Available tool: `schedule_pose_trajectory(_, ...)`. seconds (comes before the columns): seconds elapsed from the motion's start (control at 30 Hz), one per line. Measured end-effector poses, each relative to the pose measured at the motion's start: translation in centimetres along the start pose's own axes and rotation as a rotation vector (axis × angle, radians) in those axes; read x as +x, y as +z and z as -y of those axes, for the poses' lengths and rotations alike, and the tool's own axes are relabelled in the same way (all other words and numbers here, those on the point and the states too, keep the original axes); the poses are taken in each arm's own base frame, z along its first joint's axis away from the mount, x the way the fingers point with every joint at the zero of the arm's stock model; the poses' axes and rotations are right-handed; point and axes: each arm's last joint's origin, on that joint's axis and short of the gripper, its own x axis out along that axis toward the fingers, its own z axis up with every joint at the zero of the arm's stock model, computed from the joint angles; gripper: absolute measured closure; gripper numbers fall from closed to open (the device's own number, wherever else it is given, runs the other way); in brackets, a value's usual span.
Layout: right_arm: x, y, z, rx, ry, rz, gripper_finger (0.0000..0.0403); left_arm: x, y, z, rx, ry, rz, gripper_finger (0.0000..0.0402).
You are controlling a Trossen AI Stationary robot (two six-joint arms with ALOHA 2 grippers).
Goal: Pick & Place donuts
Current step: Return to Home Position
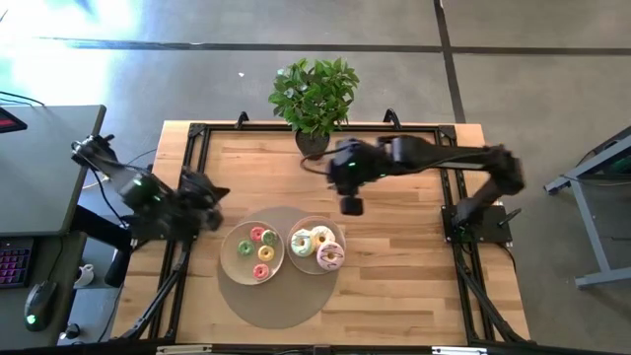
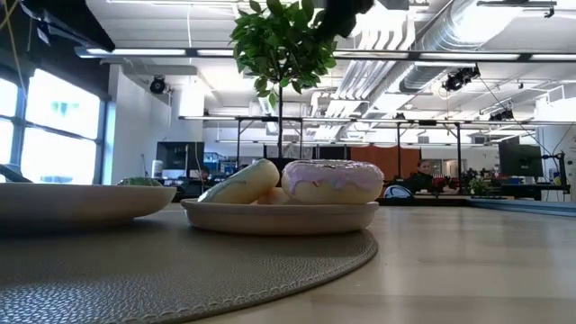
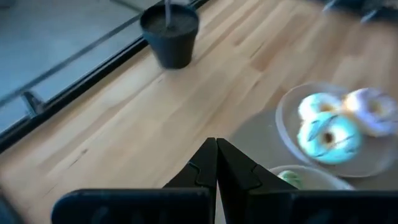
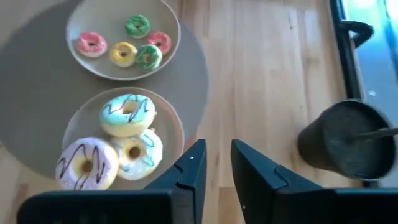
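Three larger donuts lie on the right beige plate: a white-green one, a cream one and a pink one. In the low view the white-green donut leans on the cream one. Several mini donuts lie flat on the left plate. My right gripper hangs nearly shut over bare table, between the right plate and the plant pot, with nothing between its fingers. My left gripper is shut and empty, left of the plates.
Both plates stand on a round grey mat. A potted plant stands at the table's far edge, its dark pot close to my right gripper. Bare wood lies to the right. A black frame borders the table.
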Motion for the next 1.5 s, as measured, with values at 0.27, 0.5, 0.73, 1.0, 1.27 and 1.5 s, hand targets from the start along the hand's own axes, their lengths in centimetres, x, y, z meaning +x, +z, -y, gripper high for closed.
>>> schedule_pose_trajectory(0.27,-1.8,-10.0,0.1,0.044,-0.031,0.239,0.0380,-0.3,-2.9,-5.6,-0.093,-0.126,0.092,0.0401)
schedule_pose_trajectory(0.5,-3.5,-18.7,-0.6,0.064,-0.042,0.542,0.0400,2.6,-7.2,-5.6,-0.204,-0.334,0.225,0.0401)
schedule_pose_trajectory(0.73,-4.3,-24.4,-0.9,0.100,-0.062,0.729,0.0399,3.6,-8.0,-4.3,-0.109,-0.427,0.408,0.0401)
schedule_pose_trajectory(1.0,-5.1,-26.8,-1.8,0.022,0.076,0.801,0.0399,5.6,-8.9,-2.9,-0.130,-0.433,0.456,0.0401)
schedule_pose_trajectory(1.27,-5.1,-27.8,-2.5,-0.092,0.129,0.974,0.0400,7.6,-9.1,-3.3,-0.020,-0.349,0.567,0.0401)
schedule_pose_trajectory(1.5,-4.4,-28.7,-2.7,-0.065,0.146,0.972,0.0397,8.5,-9.0,-4.0,0.062,-0.284,0.537,0.0401)
